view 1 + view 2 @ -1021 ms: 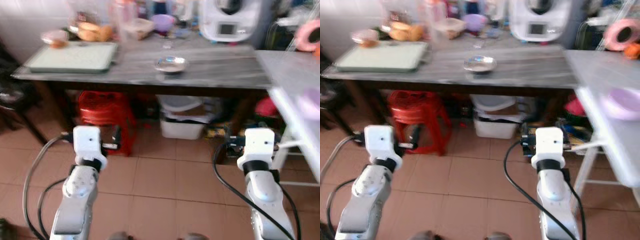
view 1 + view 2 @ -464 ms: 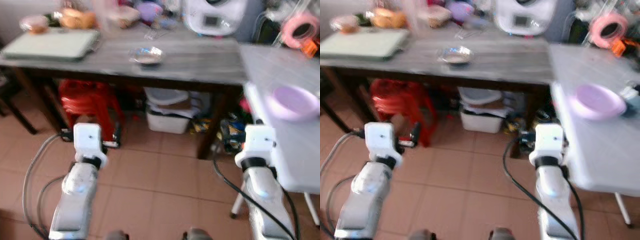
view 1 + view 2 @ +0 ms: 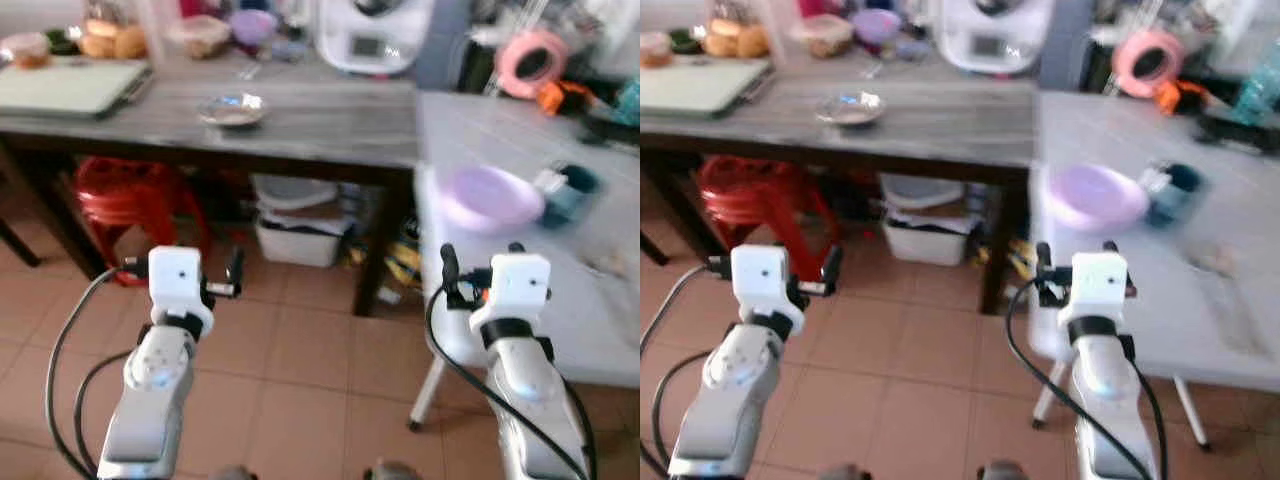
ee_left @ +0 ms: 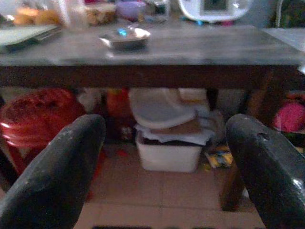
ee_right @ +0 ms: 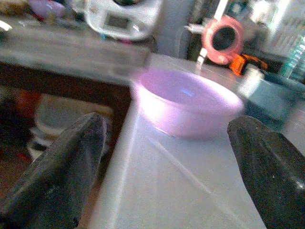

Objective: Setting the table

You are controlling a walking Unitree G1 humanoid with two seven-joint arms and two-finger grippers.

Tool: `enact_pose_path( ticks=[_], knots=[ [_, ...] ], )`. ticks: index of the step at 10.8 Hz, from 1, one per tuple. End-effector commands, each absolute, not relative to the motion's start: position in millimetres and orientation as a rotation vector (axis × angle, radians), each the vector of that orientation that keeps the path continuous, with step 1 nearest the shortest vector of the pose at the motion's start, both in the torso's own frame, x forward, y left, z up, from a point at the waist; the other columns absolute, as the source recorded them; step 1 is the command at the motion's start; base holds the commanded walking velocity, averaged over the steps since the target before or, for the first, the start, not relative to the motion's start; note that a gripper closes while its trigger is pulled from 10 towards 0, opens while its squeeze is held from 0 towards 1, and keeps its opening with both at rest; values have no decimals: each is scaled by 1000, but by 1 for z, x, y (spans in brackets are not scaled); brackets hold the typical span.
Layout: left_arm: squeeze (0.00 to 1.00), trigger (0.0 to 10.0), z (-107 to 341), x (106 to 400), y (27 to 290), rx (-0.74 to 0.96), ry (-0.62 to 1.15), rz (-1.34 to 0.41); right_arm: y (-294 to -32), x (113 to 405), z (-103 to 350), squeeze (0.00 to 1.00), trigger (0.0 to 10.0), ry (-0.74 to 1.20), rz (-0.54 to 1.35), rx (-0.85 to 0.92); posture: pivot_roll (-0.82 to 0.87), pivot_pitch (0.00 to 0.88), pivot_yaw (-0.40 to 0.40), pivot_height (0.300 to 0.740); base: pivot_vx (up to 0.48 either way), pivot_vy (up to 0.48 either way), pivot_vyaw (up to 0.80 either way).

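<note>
A pale purple bowl (image 3: 487, 198) stands near the front left corner of a white table (image 3: 590, 300), with a teal cup (image 3: 572, 190) just to its right. My right gripper (image 3: 481, 255) is held open at the table's near edge, short of the bowl, nothing between its fingers (image 5: 71, 162). In the right wrist view the bowl (image 5: 188, 101) lies straight ahead. My left gripper (image 3: 182, 265) is open and empty above the floor, facing the dark table. A small metal dish (image 4: 125, 37) sits on that table.
The dark wooden table (image 3: 330, 130) meets the white one at a corner. It carries a green tray (image 3: 60, 85), bread, food containers and a white appliance (image 3: 370, 35). Red stools (image 3: 130, 185) and white boxes (image 3: 300, 225) sit beneath. A pink round object with a dark face stands further back.
The camera has swung right, so the white table with the purple bowl and the teal cup has come into view. Both arms keep the same open pose before me.
</note>
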State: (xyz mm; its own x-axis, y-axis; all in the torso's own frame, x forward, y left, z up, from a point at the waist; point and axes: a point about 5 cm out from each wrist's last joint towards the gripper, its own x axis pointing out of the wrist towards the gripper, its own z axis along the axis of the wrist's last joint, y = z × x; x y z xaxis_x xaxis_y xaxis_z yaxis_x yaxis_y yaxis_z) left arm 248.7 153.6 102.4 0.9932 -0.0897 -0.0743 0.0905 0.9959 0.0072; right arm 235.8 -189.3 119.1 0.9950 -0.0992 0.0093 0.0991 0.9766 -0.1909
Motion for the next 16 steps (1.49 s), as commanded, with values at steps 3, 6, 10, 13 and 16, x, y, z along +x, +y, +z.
enact_pose_path(
  ticks=[3,6,10,13,16],
  knots=[
    [0,10000,106,250,154,94,40,-83,-188,239,125,0,10000,-17,-135,-203,-31,0,10,740,0,-157,0],
    [0,10000,97,249,146,-117,143,-130,-184,242,138,0,10000,-85,-128,-67,-34,0,12,740,0,0,0],
    [0,10000,101,255,144,-137,105,-107,-178,242,134,0,10000,-66,-86,-48,-38,0,12,740,0,0,0],
    [0,10000,106,257,140,-153,70,-152,-180,243,135,0,10000,-81,-78,-44,-42,0,18,740,176,0,0],
    [0,10000,106,258,139,-156,66,-160,-179,241,134,0,10000,-61,-80,-23,-43,0,17,740,292,0,-146]
  ],
)
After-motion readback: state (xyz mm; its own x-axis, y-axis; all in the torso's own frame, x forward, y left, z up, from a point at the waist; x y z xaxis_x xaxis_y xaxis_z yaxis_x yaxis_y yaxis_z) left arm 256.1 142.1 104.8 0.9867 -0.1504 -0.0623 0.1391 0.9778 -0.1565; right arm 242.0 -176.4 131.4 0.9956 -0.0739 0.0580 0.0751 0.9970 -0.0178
